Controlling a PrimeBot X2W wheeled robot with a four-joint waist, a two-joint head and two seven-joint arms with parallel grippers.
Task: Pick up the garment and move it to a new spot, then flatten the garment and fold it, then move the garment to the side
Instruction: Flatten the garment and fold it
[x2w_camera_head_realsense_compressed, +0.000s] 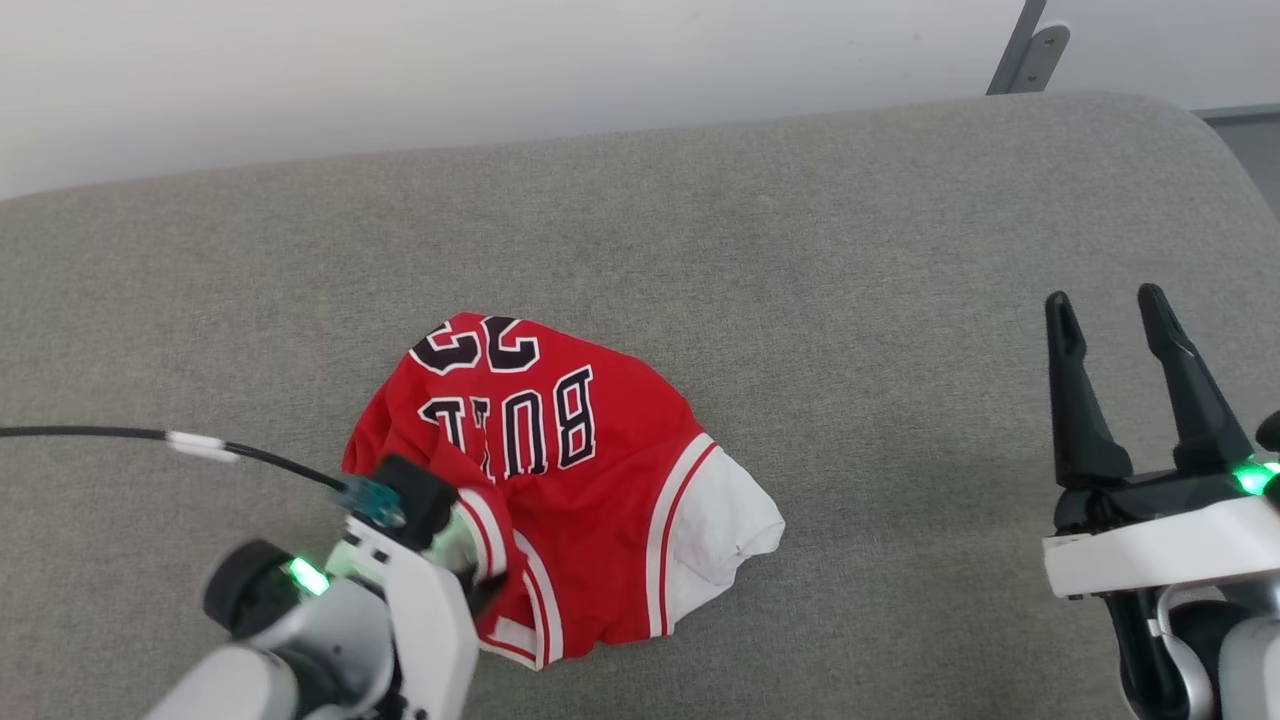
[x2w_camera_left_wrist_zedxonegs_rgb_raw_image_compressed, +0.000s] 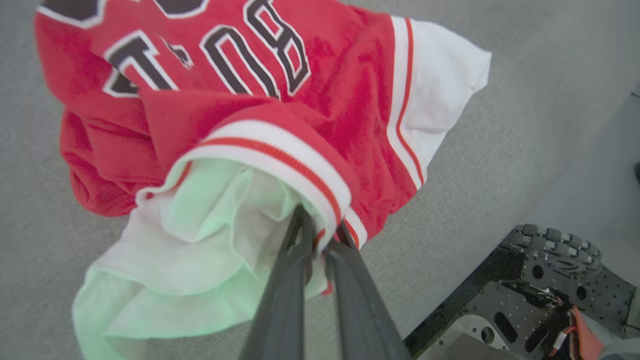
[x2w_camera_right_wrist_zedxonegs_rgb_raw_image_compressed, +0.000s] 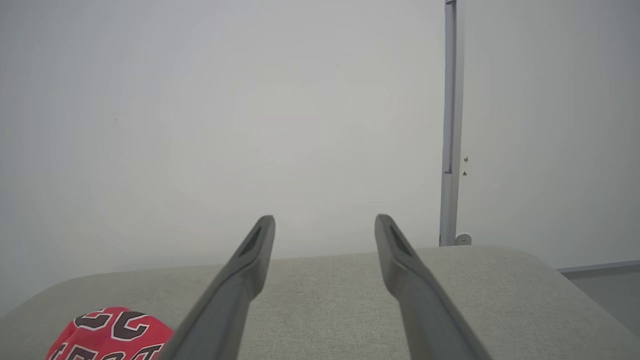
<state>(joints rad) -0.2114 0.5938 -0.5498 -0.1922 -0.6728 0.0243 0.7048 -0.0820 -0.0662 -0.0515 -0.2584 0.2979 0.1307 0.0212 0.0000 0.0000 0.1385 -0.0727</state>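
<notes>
Red sleeveless basketball jersey (x2w_camera_head_realsense_compressed: 570, 450), crumpled, clamped between left gripper (x2w_camera_left_wrist_zedxonegs_rgb_raw_image_compressed: 322, 222) fingers, perhaps barely lifted; right gripper (x2w_camera_head_realsense_compressed: 1105, 300) spread; flattening, folding remain.

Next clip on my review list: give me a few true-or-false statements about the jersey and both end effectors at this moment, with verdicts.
1. The left end effector is shut on the striped trim of the red sleeveless jersey. True.
2. The right end effector also grips the jersey. False: it is open and well apart from the jersey, on the right side of the grey fabric cushion.
3. The jersey lies flat and folded. False: it is bunched in a heap, with its white lining exposed.
4. Black white-outlined letters show on the jersey. True.
</notes>
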